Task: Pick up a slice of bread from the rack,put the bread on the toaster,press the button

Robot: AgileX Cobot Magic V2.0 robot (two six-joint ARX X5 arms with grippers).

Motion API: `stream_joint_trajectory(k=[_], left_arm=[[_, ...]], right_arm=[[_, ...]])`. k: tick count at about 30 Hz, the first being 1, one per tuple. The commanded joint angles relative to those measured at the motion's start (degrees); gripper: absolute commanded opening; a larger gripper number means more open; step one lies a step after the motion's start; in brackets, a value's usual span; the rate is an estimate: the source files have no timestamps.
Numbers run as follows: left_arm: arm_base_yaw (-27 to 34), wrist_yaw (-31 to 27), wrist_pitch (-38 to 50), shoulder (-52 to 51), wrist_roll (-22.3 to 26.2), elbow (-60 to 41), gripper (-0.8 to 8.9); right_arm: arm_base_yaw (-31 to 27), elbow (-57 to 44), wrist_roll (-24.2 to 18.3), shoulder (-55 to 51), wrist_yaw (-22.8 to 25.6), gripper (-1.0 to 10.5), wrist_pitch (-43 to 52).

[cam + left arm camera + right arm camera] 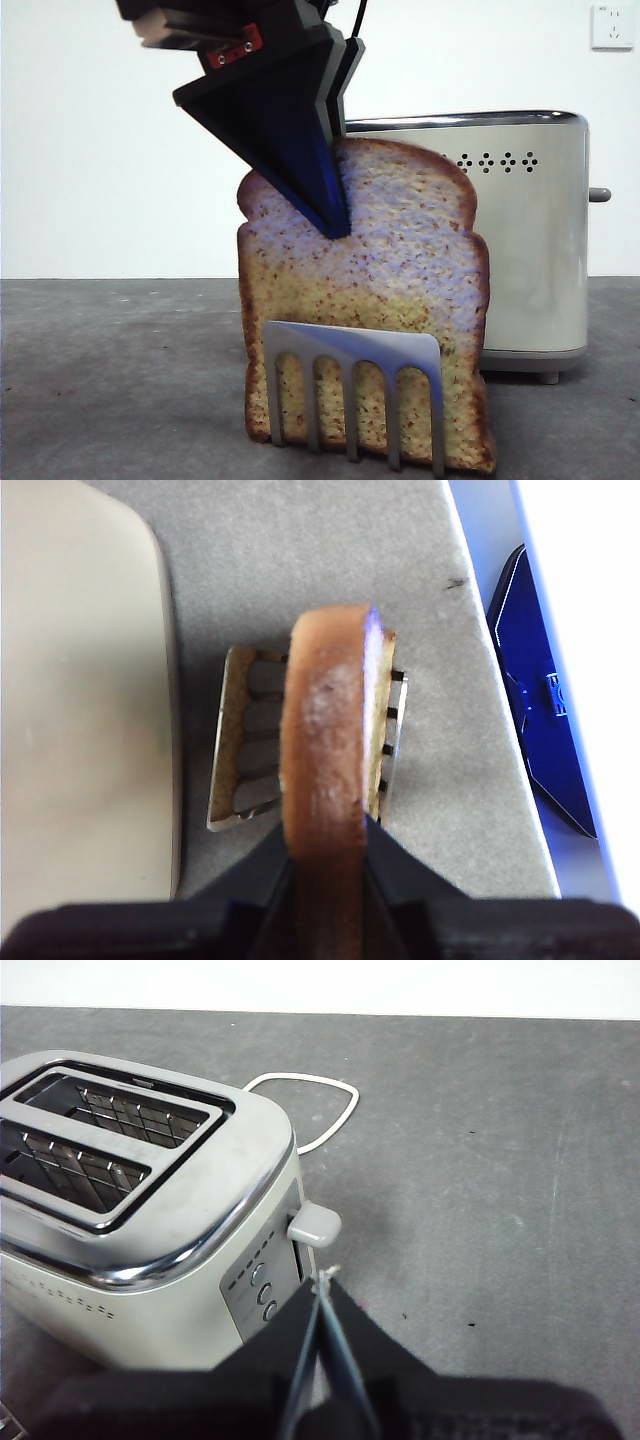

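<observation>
Front view, bench: grey bench [120, 380] running the full width under everything, pale wall behind it.
Toaster: cream-beige toaster [530, 240] standing at the back right of the bench, chrome rim on top, row of dotted vent holes on its side. From the right wrist view both slots are open to the camera, wire guides showing inside, nothing in them.
Slice of bread: big brown slice of bread [400, 300] standing upright in the rack, domed top up, speckled face towards us. It hides the toaster's left part. Its lower edge sits down between the steel plates.
Left gripper: left gripper [335, 215] coming down from the top left, dark and slanted. Its jaws are clenched on the bread's top edge, one jaw on each face; the left wrist view shows the crust running up between them.
Right gripper: right gripper [322, 1290] hanging by the toaster's narrow end, higher than the lever. Its jaws are pressed together with nothing between them, tips well away from the knob.
Rack: small shiny steel rack [350, 390] at the front, far lower than the toaster, arched cut-outs in its front plate, bread showing through the slots.
Cable: pale looped cable [320, 1110] lying on the bench beyond the toaster.
Button: grey stubby button [599, 195] sticking out of the toaster's narrow end, up near the top of its slot.
</observation>
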Motion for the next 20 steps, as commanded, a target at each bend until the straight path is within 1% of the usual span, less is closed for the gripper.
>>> stream_joint_trajectory(k=[1, 7, 20], left_arm=[[-0.13, -0.15, 0.26, 0.00, 0.31, 0.76, -0.09], [-0.15, -0.07, -1.38, -0.31, 0.26, 5.14, -0.09], [-0.70, 0.35, -11.39, -0.42, 0.28, 18.12, -0.09]], right_arm=[[0.00, 0.26, -0.46, 0.02, -0.17, -0.1, 0.11], [0.00, 0.26, -0.46, 0.02, -0.17, -0.1, 0.00], [0.00, 0.26, -0.46, 0.02, -0.17, -0.1, -0.46]])
